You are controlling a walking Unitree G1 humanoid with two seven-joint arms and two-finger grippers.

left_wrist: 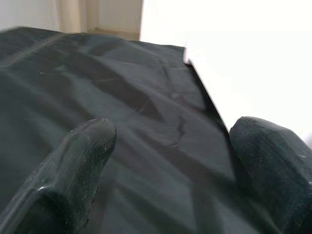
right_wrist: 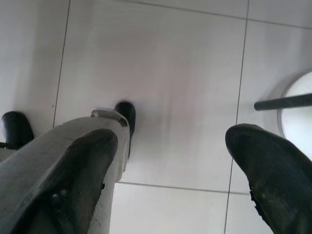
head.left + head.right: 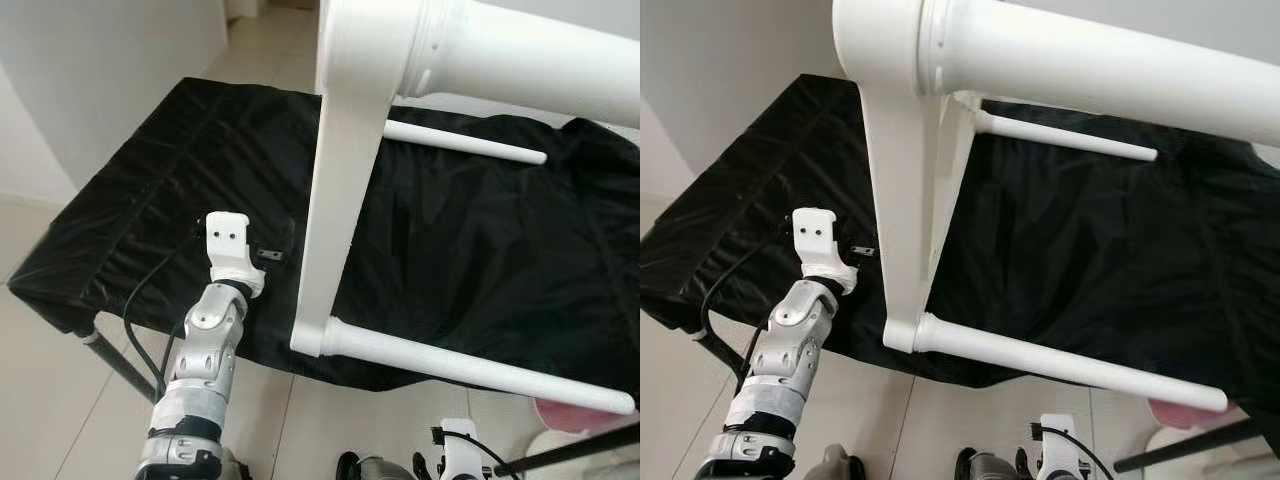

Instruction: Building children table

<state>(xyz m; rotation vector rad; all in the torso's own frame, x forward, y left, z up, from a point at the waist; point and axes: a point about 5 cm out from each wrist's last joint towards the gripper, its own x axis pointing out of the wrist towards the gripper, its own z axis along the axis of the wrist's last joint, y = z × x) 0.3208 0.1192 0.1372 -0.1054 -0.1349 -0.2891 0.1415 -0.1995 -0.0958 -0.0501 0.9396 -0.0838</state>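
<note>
A white children's table lies tipped on its side on a black cloth [image 3: 480, 260]. Its tabletop panel [image 3: 335, 200] stands on edge, and one leg [image 3: 480, 372] points right along the cloth's front edge. A second leg [image 3: 465, 143] lies farther back, and a third leg [image 3: 530, 55] looms close to my head. My left gripper [image 1: 175, 141] hovers low over the cloth just left of the panel [image 1: 243, 58], open, with nothing between its fingers [image 1: 83, 161]. My right gripper [image 2: 170, 146] hangs open over the floor tiles.
The cloth covers a low stand with a metal leg [image 3: 120, 365] at its front left corner. A wall [image 3: 90, 70] rises at the left. A pink object [image 3: 570, 412] and a black bar [image 3: 570, 450] sit on the floor at the lower right.
</note>
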